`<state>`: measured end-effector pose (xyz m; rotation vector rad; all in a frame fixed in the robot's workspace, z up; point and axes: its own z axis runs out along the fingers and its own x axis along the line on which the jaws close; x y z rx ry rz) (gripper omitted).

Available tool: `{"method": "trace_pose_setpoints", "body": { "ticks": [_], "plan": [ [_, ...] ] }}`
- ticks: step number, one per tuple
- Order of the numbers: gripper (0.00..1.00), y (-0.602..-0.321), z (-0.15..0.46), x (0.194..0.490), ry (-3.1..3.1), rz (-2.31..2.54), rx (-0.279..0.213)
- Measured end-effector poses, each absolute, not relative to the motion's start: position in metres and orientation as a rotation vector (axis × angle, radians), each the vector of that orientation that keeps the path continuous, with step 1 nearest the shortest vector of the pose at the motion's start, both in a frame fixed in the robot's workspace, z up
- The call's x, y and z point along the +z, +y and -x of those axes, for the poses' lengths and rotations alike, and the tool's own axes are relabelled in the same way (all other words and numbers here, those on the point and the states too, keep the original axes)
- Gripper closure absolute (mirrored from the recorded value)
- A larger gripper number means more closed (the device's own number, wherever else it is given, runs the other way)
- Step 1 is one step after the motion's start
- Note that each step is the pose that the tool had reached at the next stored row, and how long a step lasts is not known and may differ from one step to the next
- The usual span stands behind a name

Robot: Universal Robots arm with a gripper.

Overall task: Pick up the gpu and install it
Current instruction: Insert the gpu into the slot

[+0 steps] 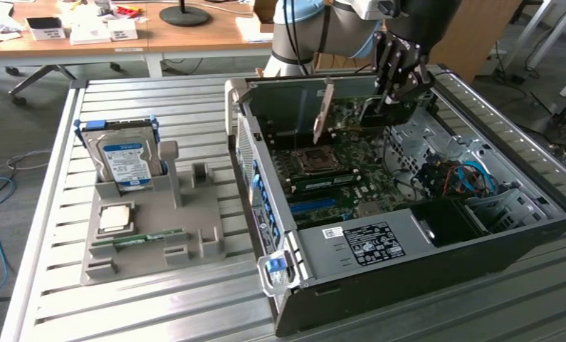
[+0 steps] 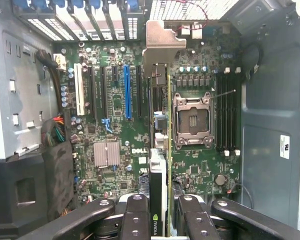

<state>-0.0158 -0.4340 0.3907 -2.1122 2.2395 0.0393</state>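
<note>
My gripper [image 1: 398, 98] hangs inside the open computer case [image 1: 510, 235], shut on the gpu [image 1: 344, 117]. The card stands on edge above the motherboard [image 1: 359, 178], with its silver bracket [image 1: 322, 108] toward the case's rear wall. In the wrist view the gpu [image 2: 160, 165] is seen edge-on between my black fingers [image 2: 136, 216], my gripper [image 2: 162, 220] clamped on its near end. Its bracket [image 2: 160, 42] points at the rear slot openings. The card lies between the blue expansion slot [image 2: 127, 92] and the CPU socket [image 2: 192, 120]. Whether its lower edge touches a slot is hidden.
A grey holder tray [image 1: 202, 214] on the slatted table at the exterior view's left carries a hard drive [image 1: 126, 153], a CPU [image 1: 117, 217] and a RAM stick [image 1: 135, 241]. Cables [image 1: 453, 178] and the power supply [image 1: 382, 242] sit inside the case. A wooden desk [image 1: 169, 32] stands behind.
</note>
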Motion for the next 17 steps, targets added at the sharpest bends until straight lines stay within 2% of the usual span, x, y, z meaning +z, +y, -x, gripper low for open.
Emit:
{"method": "trace_pose_setpoints", "body": {
  "ticks": [17],
  "plan": [
    [0.73,-0.454,0.017,0.390,2.240,2.113,0.037]
  ]
}}
